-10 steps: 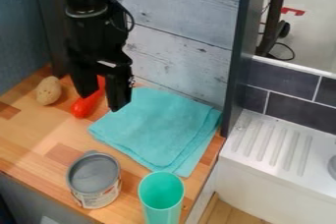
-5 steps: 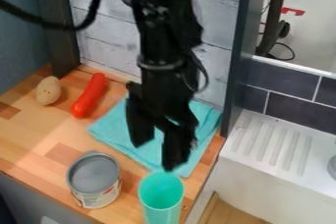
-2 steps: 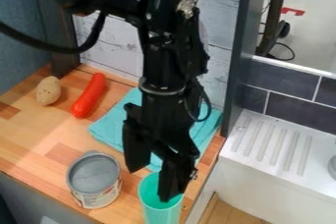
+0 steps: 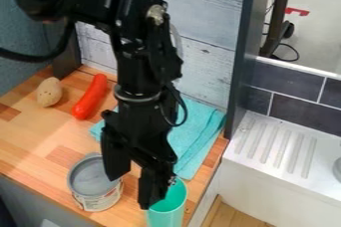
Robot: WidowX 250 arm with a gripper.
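Far left of your view: a tan, potato-like lump (image 4: 49,92) on the wooden counter (image 4: 33,136). Just beside it, a red, sausage-shaped piece (image 4: 90,96) lies flat, long axis slanting from lower left to upper right, toward the whitewashed board wall (image 4: 206,66).

Nearer you: the can (image 4: 96,202) stands upright, long axis vertical, grey round top facing up, pale label with some red. One finger of your gripper (image 4: 130,192) crosses its right rim in view; contact, can't tell.

Your gripper points down, fingers spread well apart, nothing seen between them. The other finger overlaps the left rim of the cup (image 4: 166,217); touching or not, you can't tell. Cup: upright, long axis vertical, mouth up, mint green, smooth, right of the can.

Behind the cup, a folded turquoise cloth (image 4: 203,134), partly hidden by the arm. Right of that, a dark upright panel (image 4: 241,61), then a white ridged drainboard (image 4: 266,171).
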